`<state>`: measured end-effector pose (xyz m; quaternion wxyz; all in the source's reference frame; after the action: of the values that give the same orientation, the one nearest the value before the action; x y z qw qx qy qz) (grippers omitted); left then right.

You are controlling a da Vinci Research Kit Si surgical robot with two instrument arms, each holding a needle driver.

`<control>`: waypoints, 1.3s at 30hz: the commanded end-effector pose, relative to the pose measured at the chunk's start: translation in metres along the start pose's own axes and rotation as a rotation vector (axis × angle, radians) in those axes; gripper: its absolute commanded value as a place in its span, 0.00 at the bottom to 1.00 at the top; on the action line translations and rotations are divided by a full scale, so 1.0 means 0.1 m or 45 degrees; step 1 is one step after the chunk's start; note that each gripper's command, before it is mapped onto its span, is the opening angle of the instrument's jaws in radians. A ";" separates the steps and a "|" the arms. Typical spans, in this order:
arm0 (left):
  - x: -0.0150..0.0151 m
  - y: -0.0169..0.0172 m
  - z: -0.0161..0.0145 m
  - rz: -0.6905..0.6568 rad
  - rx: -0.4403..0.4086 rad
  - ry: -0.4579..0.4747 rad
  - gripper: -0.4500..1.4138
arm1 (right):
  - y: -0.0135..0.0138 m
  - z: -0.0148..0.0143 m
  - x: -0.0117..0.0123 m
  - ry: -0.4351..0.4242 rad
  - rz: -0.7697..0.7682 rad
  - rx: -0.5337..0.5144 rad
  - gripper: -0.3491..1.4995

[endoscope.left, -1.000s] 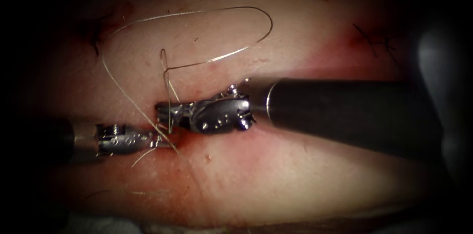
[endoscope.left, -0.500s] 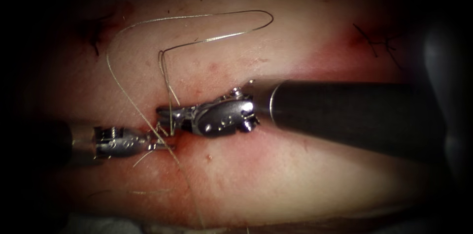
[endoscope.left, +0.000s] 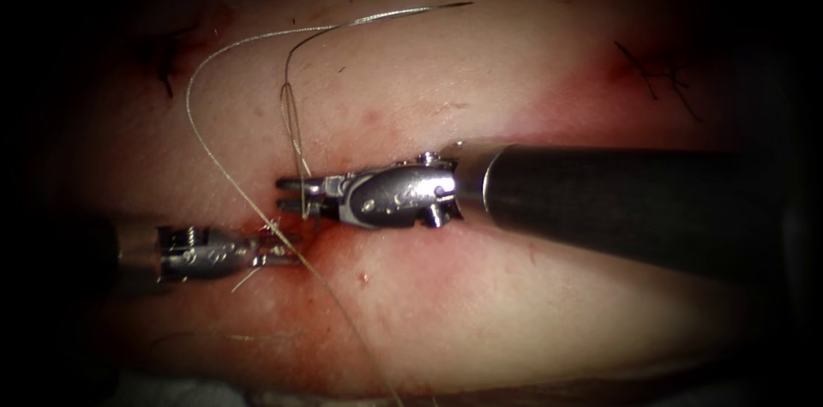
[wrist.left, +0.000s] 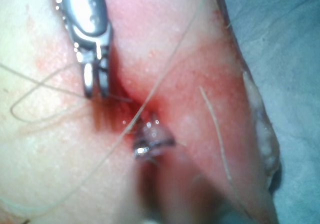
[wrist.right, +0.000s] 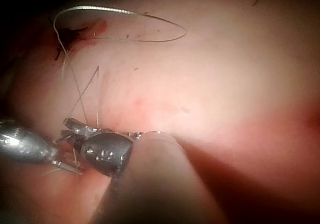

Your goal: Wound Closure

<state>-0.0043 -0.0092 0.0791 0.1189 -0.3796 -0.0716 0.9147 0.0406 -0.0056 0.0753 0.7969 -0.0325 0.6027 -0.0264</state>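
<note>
In the endoscope view, the right arm's shiny metal tool [endoscope.left: 290, 190] sits at the middle, its jaws a little apart around the thin pale thread [endoscope.left: 296, 137]. At 8 o'clock, the left arm's small silver tool [endoscope.left: 279, 250] has its jaws apart at the cut. The needle cannot be picked out. The pink pork tissue [endoscope.left: 514, 304] has open room toward 5 o'clock.

In the left wrist view, the right tool [wrist.left: 96, 92] and the left tool [wrist.left: 150, 139] are close together, so small, slow pulls look safest.

In the right wrist view, the thread [wrist.right: 125, 12] loops loosely and could snag.

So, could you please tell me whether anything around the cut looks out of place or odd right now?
Nothing looks damaged. The thread lies in a loose, tangled loop over the tissue above the two tools, and red fluid pools at the cut. The right claw is open around a strand of it; the left claw is open too.
</note>
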 end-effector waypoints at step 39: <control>-0.006 0.042 0.051 -0.052 0.017 0.003 0.25 | 0.000 0.010 -0.007 -0.015 0.027 -0.036 0.00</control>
<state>-0.0075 -0.0130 0.0815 0.1401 -0.3779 -0.0714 0.9124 0.0407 -0.0051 0.0757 0.8000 -0.0378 0.5988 -0.0095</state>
